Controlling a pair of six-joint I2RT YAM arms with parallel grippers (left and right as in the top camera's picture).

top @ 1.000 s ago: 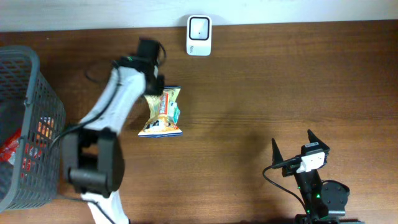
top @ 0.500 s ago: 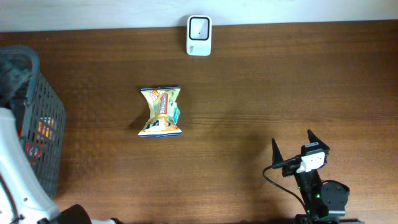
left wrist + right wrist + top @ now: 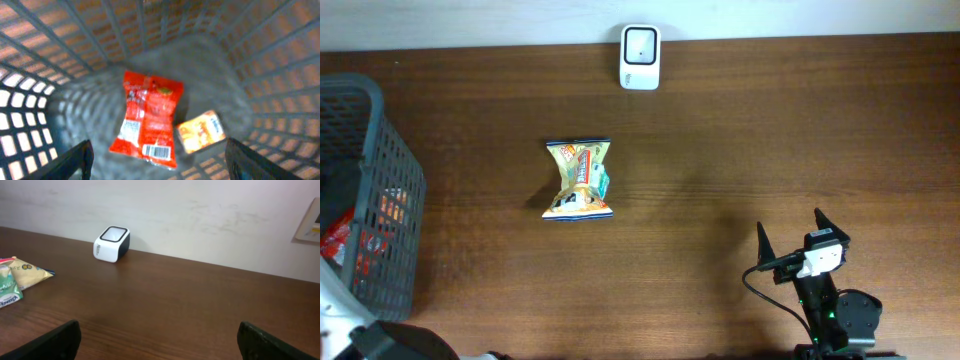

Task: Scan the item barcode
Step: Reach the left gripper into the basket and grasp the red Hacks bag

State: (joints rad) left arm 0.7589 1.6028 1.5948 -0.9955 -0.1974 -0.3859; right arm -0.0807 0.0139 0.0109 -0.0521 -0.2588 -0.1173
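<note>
Your left fingers (image 3: 82, 160) hang spread and empty over the basket (image 3: 280, 60), framing the red bag (image 3: 150, 120), barcode up, likely the next item to scan. Your right fingers (image 3: 62, 337) rest wide, idle. A yellow bag (image 3: 579, 180) lies on the counter (image 3: 770, 130), apart from the scanner (image 3: 640, 45).

Dark wood-grain table (image 3: 770, 130), grey plastic basket (image 3: 382, 150), glossy crinkled snack packet (image 3: 580, 180), smooth white plastic scanner (image 3: 640, 45)

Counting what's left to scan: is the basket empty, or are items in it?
Not empty. In the left wrist view a red snack bag and a smaller orange packet lie on the floor of the basket.
</note>
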